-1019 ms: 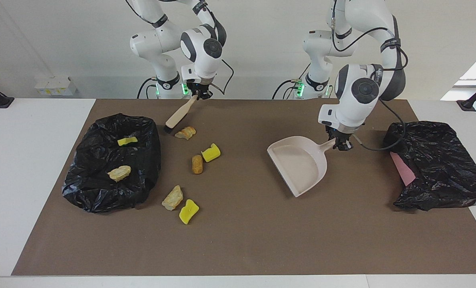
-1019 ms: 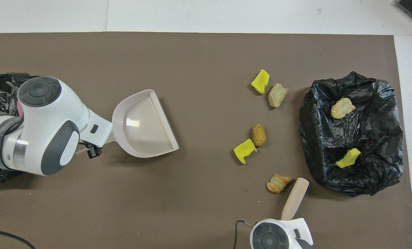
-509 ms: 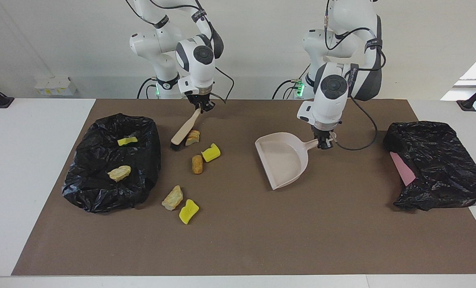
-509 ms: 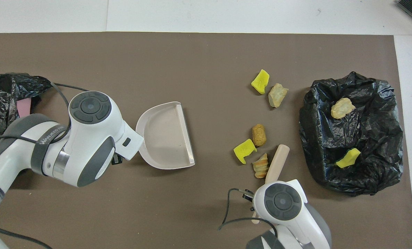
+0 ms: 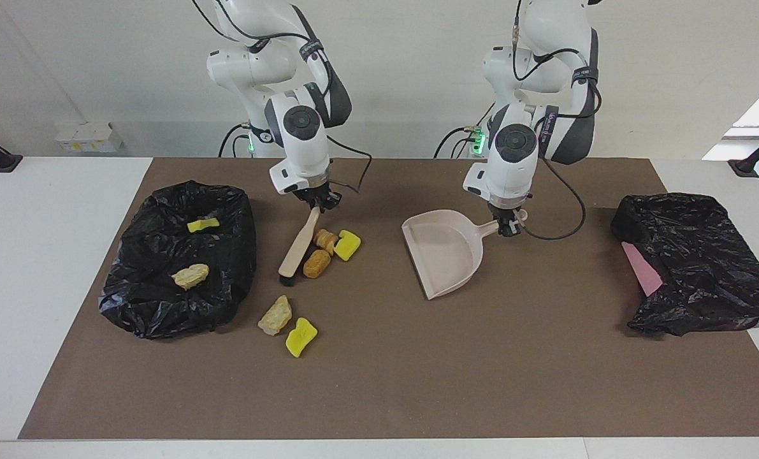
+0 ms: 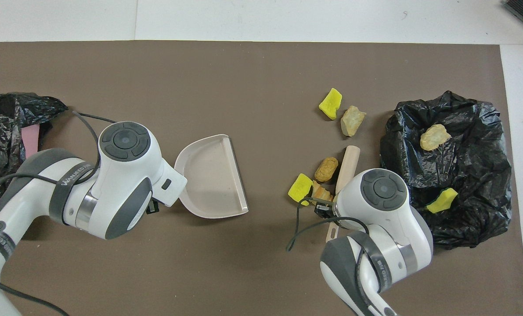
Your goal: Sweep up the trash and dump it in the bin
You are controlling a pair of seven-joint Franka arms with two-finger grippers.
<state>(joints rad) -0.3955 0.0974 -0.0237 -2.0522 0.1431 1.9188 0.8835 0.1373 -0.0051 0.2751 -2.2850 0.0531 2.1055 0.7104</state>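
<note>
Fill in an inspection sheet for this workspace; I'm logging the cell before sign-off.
Surface: brown mat on a white table.
Job's things: five trash pieces on the mat beside the brush; two more in the black bag; the dustpan holds none.
Clutter: second black bag with a pink piece.
Grippers: right gripper shut on the brush; left gripper shut on the dustpan handle.
Cables: a black cable loops from each wrist.
Surroundings: white wall.
</note>
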